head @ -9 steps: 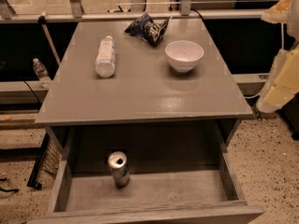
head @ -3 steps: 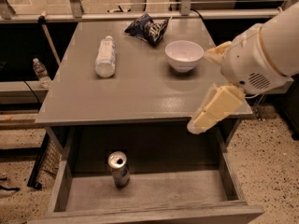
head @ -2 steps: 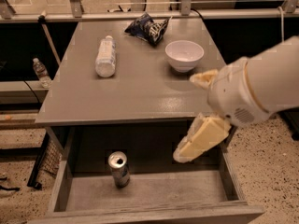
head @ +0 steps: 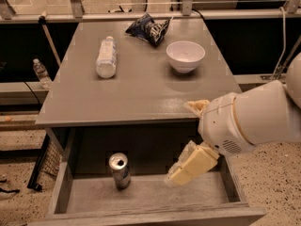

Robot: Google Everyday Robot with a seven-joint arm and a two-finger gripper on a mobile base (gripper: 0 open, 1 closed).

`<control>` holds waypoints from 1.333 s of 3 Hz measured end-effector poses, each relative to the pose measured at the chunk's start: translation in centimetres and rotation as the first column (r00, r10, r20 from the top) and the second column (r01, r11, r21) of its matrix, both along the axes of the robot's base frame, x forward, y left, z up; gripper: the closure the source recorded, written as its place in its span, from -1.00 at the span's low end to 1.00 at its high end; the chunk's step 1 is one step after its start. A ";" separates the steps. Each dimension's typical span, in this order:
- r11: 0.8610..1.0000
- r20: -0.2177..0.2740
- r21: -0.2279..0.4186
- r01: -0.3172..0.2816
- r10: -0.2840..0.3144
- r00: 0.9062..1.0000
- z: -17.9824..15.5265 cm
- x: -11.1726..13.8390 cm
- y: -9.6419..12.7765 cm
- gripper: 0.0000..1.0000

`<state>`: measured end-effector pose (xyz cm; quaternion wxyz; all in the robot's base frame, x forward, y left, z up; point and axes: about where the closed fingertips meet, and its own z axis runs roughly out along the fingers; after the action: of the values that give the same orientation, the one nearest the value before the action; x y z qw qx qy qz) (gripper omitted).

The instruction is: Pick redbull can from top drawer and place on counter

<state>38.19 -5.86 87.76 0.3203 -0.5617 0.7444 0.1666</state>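
Silver slim redbull can point(head: 119, 169) upright on weathered-wood top drawer point(head: 141, 214) floor; cream hand point(head: 181, 173) hovers right, apart; grip unclear.

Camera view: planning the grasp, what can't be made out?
Right rear corner of the top drawer: hidden by the gripper, hanging over it right of the redbull can.
Front right corner of the counter: covered by the arm.
The arm: cut off by the right edge.

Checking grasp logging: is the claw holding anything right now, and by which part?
Nothing. The claw hangs over the drawer, apart from the can.
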 end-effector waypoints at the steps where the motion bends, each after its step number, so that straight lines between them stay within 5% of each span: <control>1: 1.000 0.000 0.001 0.000 0.000 1.000 0.0 0.0 0.0 -1.00; 4: 0.998 -0.073 0.051 -0.032 0.035 0.997 -6.7 0.2 4.0 -1.00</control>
<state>38.43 -1.90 81.03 0.3036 -0.5595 0.7418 0.2110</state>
